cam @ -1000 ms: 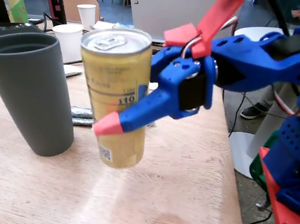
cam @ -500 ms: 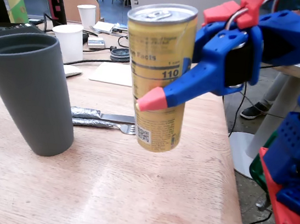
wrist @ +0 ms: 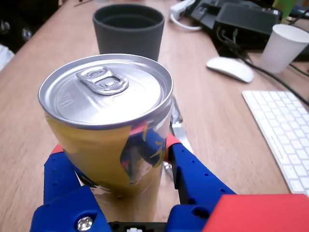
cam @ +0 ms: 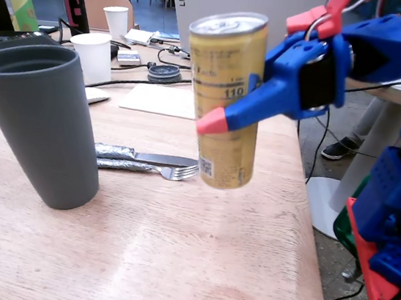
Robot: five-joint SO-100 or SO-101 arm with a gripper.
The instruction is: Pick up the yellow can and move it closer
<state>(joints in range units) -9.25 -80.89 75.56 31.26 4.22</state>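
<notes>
Your gripper [cam: 223, 116] is clamped on the one can [cam: 226, 98], held upright in the air, clear of the tabletop [cam: 171, 257], toward its right edge; one grey cup [cam: 37, 125] near left edge, one fork [cam: 172, 170] mid-table, two paper cups at back

- I see the yellow can [cam: 228, 102], tall and slim, with "110" in dark print and a small code patch near its base.
- Its silver top [wrist: 106, 89] is sealed, pull tab flat.
- It hangs clear above the wooden tabletop, nearly upright, leaning slightly, right of the grey cup in the fixed view.
</notes>
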